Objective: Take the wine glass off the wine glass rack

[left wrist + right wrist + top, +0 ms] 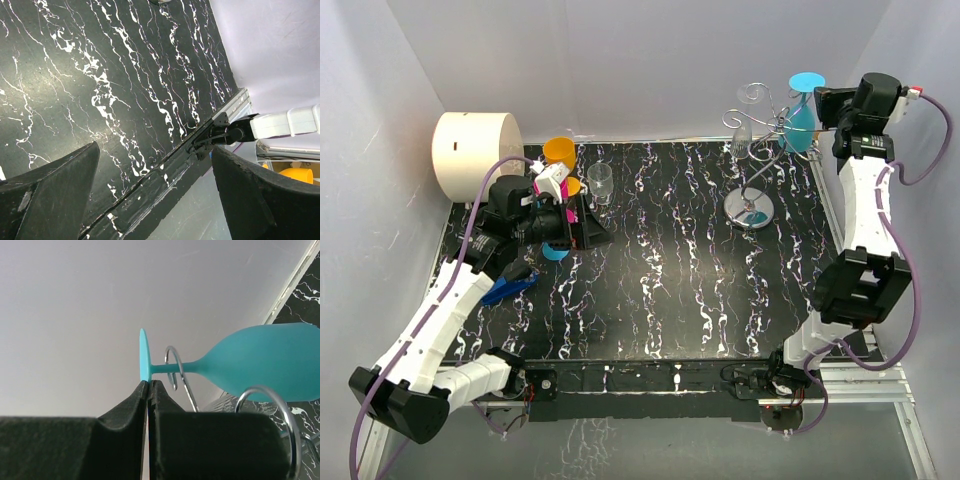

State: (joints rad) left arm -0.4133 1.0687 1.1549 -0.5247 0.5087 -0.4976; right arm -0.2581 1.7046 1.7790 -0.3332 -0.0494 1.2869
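A turquoise wine glass (800, 118) hangs upside down on the wine glass rack (748, 208), a silver wire stand with a round disc base at the back right. In the right wrist view the glass (260, 357) lies sideways, its stem through a curled wire arm (173, 367). My right gripper (150, 383) is shut on the rim of the glass's flat foot (144, 355); it also shows in the top view (825, 100). My left gripper (588, 222) is open and empty over the left of the table; its fingers (55, 190) stand wide apart.
A cream cylinder (477, 155), two orange cups (559, 151), a clear tumbler (600, 180) and a small blue cup (556, 251) stand at the back left. A blue object (508, 288) lies under the left arm. The back wall is close behind the rack.
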